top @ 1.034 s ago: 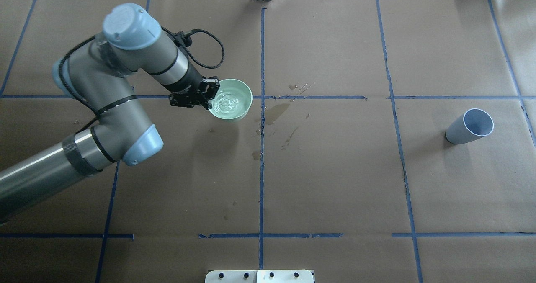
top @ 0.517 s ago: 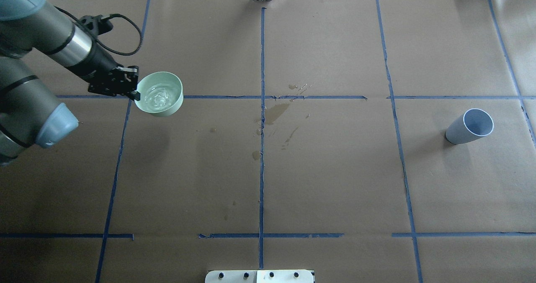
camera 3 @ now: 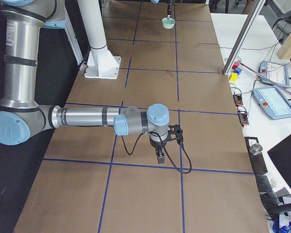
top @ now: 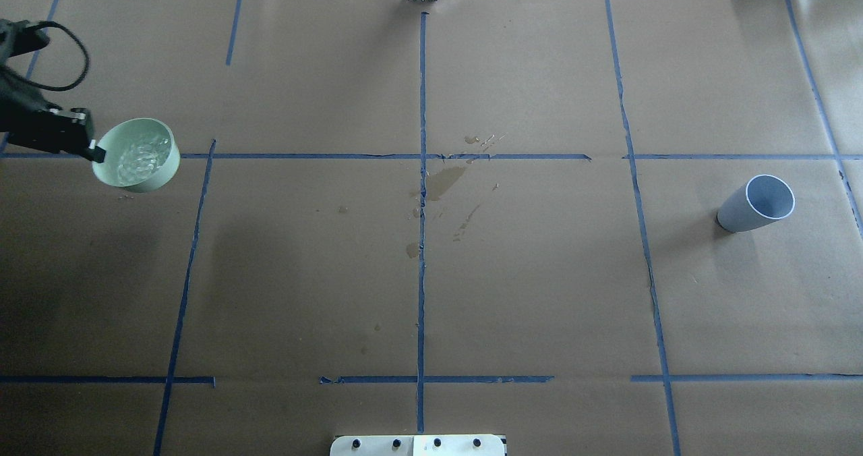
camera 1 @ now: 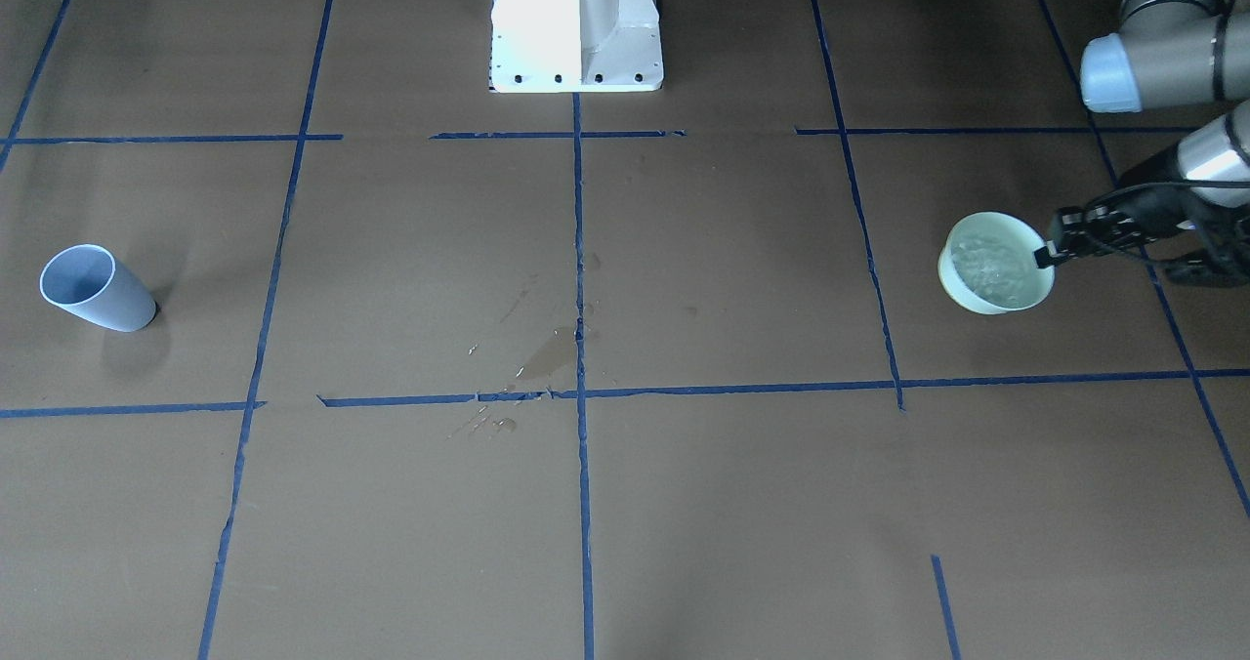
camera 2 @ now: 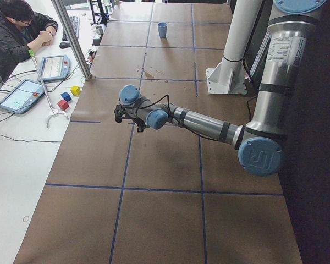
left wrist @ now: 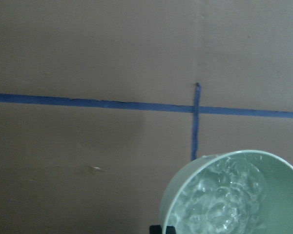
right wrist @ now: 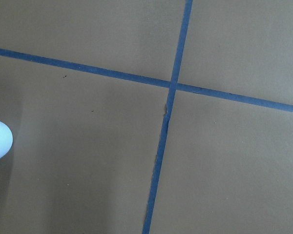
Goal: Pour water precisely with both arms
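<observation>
Left gripper [top: 95, 151] is clamped on the rim of the green bowl [top: 162, 176], near the tabletop's left edge. Water [top: 140, 156] is inside, its surface rippled. Judged light but slosh-prone, with a wet rim likely slippery, so the one-sided rim pinch calls for level, slow carriage. Grey cup [top: 755, 204] sits near the right edge. Right gripper [camera 3: 159, 156]: empty; whether open or closed cannot be told.

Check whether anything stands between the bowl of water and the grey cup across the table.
Nothing visible does. The left gripper holds the mint bowl of water by its rim, far left in the overhead view; the grey cup stands far right. Between them lie only flat blue tape lines and wet stains.
</observation>
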### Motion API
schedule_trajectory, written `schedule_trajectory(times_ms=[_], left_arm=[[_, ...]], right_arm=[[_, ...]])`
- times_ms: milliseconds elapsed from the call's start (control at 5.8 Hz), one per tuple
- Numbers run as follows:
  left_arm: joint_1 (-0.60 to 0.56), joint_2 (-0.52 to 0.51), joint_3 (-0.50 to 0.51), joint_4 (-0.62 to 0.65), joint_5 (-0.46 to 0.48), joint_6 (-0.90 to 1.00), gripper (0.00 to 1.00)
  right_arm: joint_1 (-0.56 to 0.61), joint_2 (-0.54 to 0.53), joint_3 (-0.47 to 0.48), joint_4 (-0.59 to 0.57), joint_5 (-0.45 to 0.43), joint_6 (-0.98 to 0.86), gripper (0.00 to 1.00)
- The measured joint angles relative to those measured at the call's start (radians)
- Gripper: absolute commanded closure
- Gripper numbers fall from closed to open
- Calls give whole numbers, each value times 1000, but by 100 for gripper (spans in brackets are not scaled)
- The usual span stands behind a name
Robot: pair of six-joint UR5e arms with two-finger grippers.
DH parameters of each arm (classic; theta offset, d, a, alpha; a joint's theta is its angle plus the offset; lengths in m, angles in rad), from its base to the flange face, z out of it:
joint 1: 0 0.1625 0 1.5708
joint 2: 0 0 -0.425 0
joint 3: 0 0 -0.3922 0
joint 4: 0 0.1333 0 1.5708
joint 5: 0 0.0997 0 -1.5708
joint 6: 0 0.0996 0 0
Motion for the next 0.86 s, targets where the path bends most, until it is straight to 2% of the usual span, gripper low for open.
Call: schedule_trajectory(times_ms=[345, 689, 861], left_arm=[[-40, 98, 36, -73, 5, 137, 100], [-41, 111, 162, -261, 10, 100, 100], [-39, 107, 191, -302, 10, 69, 100]], right_arm=[[1, 0, 2, 0, 0, 0, 0], [1, 0, 4, 0, 0, 1, 0], [1, 0, 4, 0, 0, 1, 0]])
